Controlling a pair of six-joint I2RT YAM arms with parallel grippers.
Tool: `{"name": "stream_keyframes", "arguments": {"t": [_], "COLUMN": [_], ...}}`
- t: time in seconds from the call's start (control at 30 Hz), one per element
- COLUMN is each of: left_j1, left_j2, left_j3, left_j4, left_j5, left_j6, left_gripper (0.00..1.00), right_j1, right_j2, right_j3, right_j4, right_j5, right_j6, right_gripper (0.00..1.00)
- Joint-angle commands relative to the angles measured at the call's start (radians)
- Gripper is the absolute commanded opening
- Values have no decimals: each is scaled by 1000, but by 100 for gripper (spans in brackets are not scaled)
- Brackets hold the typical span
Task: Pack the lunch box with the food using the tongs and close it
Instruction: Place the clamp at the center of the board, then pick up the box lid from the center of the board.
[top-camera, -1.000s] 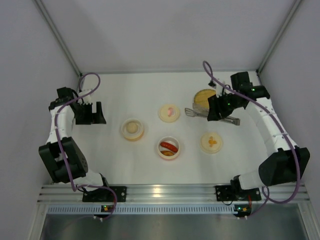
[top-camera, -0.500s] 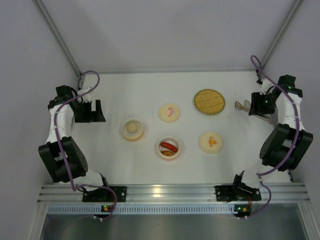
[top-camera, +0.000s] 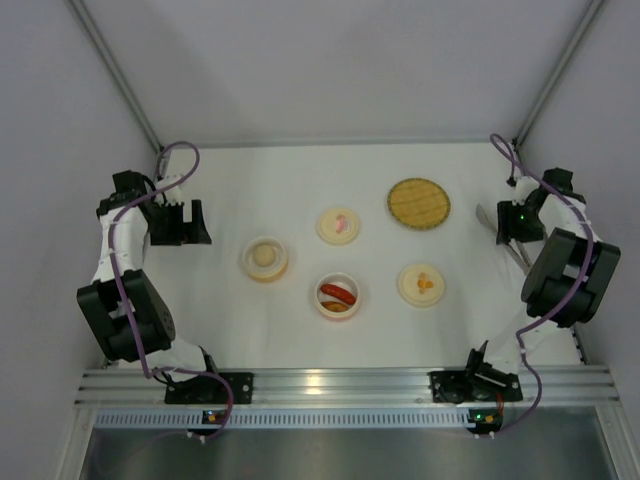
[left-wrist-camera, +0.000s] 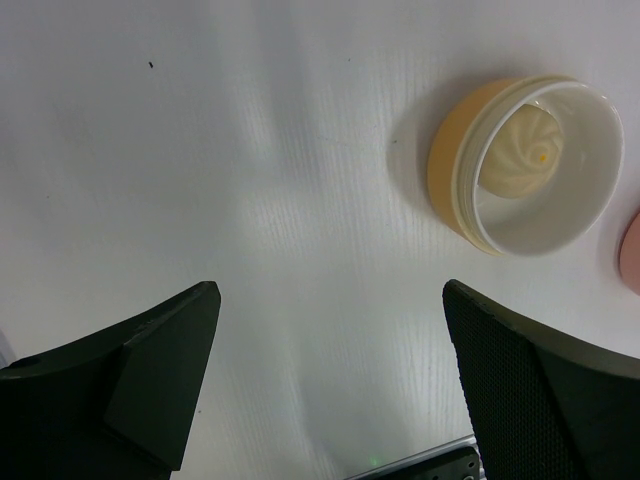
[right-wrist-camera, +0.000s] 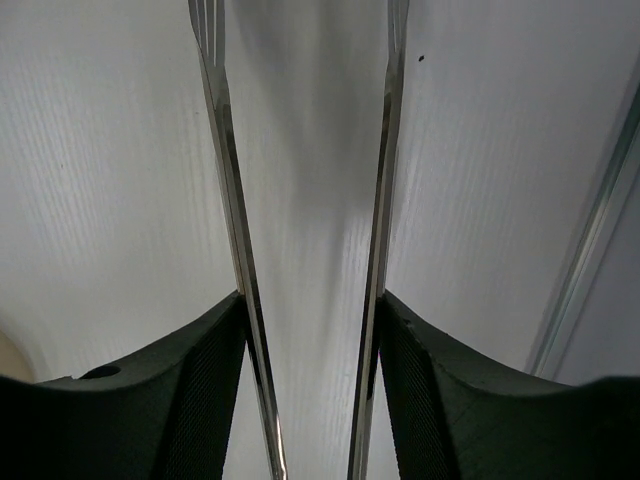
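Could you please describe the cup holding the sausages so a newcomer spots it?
On the white table, look at the cluster of four small round pieces mid-table. The cup sits nearest the arm bases, the only one with red-orange sausages inside.

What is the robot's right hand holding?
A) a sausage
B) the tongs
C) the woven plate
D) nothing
B: in the right wrist view, the tongs sit between the fingers of the right gripper, with one silver arm against each finger.
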Motion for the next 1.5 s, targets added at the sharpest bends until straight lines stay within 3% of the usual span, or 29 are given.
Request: {"name": "stream_keyframes", "arguments": {"t": [0.0,0.5,0.63,0.8,0.9,1.23,1.47], "left_j1": [4,4,4,4,4,4,2], "left_j2": [-7,-17,-17,-17,-21,-23,-40], "left_j3": [35,18,10,9,10,61,52], "left_j4": [5,10,14,17,14,-1,2], "left_j5": [24,15,21,28,21,24,-28], "left_j6": [-2,1,-6,-9,-6,-12,-18], "left_gripper": [98,98,98,98,98,98,98], "right_j1": [-9,-8,-3,-3,-3,-3,55], "right_j2": [-13,53,45,42,21,-73,-284], "right_j3": [-35,-133,-141,-139,-124,139,183], "right_j4": [90,98,90,81,56,-128,-180], "right_j5": [17,0,-12,-17,-40,-138,-133], "right_j6": [-29,-85,-63,-65,-60,-19,34], "right_gripper": [52,59,78,88,99,100,99]}}
